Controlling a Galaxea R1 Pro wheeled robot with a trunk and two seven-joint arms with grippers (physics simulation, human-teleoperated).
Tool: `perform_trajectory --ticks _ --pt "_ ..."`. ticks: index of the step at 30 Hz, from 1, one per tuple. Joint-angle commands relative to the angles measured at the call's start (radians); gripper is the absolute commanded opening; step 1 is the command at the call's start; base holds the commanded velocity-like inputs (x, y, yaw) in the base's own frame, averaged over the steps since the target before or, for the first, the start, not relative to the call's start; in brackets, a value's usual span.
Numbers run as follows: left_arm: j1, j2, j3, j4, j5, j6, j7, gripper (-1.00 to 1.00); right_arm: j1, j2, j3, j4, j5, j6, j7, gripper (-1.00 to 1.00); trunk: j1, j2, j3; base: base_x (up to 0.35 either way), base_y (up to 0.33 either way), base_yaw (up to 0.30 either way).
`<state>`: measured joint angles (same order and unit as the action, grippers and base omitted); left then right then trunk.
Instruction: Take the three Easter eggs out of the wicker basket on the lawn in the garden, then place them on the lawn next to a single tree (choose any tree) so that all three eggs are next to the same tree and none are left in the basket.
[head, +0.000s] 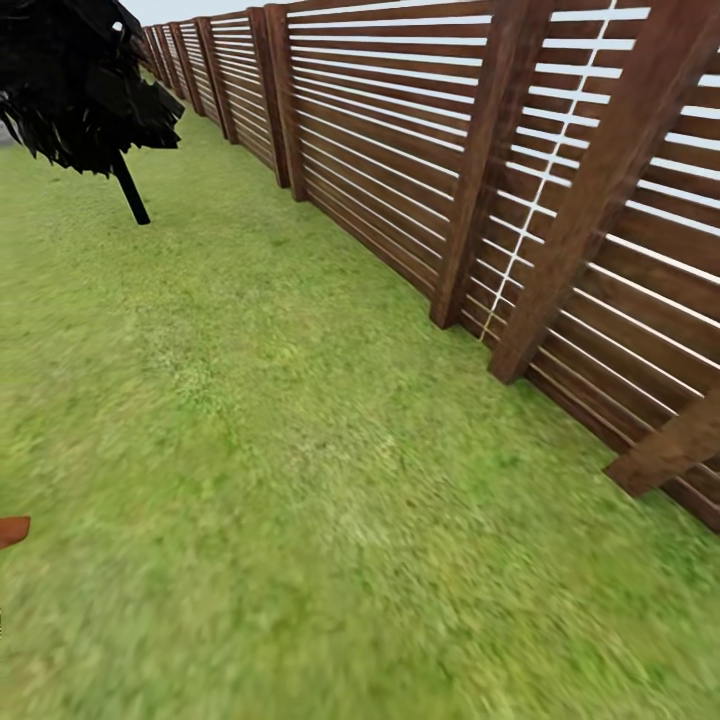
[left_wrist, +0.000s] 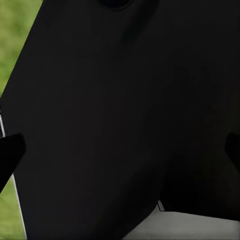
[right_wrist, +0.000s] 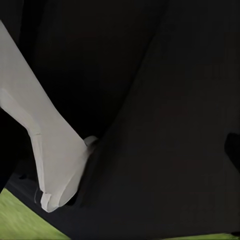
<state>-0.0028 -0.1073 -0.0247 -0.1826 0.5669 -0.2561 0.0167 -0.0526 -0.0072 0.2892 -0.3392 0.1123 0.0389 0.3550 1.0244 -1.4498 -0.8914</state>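
Close in, both wrist views are faced by the robot's own dark body, which suggests the arms are tucked in for travel. The left gripper (left_wrist: 120, 150) is seen with its fingertips set wide apart and nothing between them; the spread of the right gripper's fingers cannot be told. Bare lawn (head: 300, 480) is crossed ahead. Farther off, the slatted fence (head: 520, 180) and a black-leaved tree (head: 80, 80) are seen, so the basket is judged still to be sought.

Left wrist view: broad matte black body panel (left_wrist: 125, 110), flat with angled edges; pale grey panel (left_wrist: 195, 226) beside it; dark fingertips (left_wrist: 9, 150) at frame sides. Right wrist view: black housing (right_wrist: 165, 125), smooth light grey moulded part (right_wrist: 45, 150) with rounded end.
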Motion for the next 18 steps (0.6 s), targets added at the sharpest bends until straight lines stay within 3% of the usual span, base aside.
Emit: perform_trajectory --ticks 1,18 --pt "0.0 0.0 -0.003 0.0 0.004 -0.003 0.002 1.0 0.0 0.0 -0.002 -0.003 0.01 0.004 0.004 1.0 0.001 0.0 -0.002 0.343 0.0 0.183" --pt "0.0 0.0 -0.003 0.0 0.004 -0.003 0.002 1.0 0.0 0.0 -0.002 -0.003 0.01 0.004 0.004 1.0 0.001 0.0 -0.023 0.343 0.0 0.183"
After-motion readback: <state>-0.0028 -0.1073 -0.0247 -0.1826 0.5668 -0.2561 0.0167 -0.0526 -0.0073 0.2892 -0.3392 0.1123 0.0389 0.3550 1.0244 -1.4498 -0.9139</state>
